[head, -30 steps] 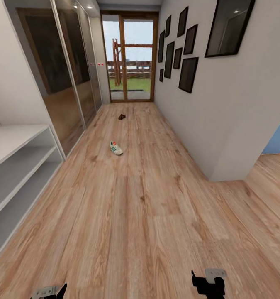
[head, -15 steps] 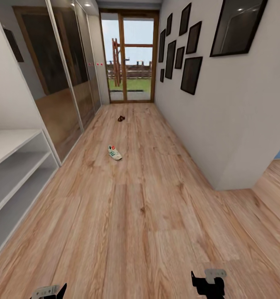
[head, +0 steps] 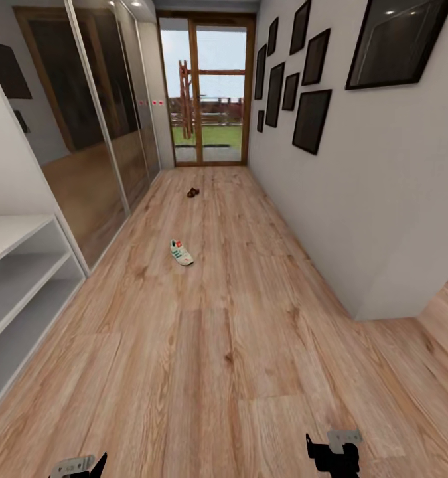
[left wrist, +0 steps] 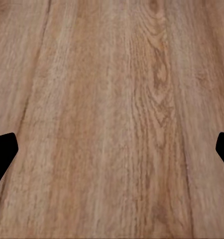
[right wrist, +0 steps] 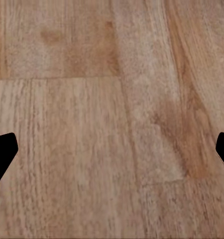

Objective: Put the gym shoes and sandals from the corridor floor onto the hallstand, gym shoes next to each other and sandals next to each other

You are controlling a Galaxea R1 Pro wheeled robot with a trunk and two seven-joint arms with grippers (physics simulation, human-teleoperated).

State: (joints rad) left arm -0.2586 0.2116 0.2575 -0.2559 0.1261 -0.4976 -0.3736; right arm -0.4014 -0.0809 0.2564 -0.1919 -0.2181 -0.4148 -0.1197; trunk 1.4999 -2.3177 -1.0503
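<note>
One gym shoe (head: 181,253), white with green stripes, lies on the corridor floor (head: 237,318) well ahead of me. Farther down, near the glass door, lies one dark brown sandal (head: 193,192). A pale unit with two open shelf levels (head: 18,279) stands along the left wall; I cannot tell whether it is the hallstand. My left gripper (head: 77,466) and right gripper (head: 334,453) hang low at the near edge of the head view. Both are open and empty, and the black fingertips (left wrist: 2,154) (right wrist: 2,154) of each stand wide apart over bare planks in the wrist views.
Mirrored sliding wardrobe doors (head: 97,133) run along the left wall past the shelf unit. The right wall (head: 330,199) carries dark picture frames and ends at a corner (head: 366,312) opening to the right. A glass door (head: 207,93) closes the corridor's far end.
The whole view has shifted: the camera moved forward along the corridor, so the shelf unit and the wall corner slid toward the picture's edges. Shoe, sandal and grippers have not moved.
</note>
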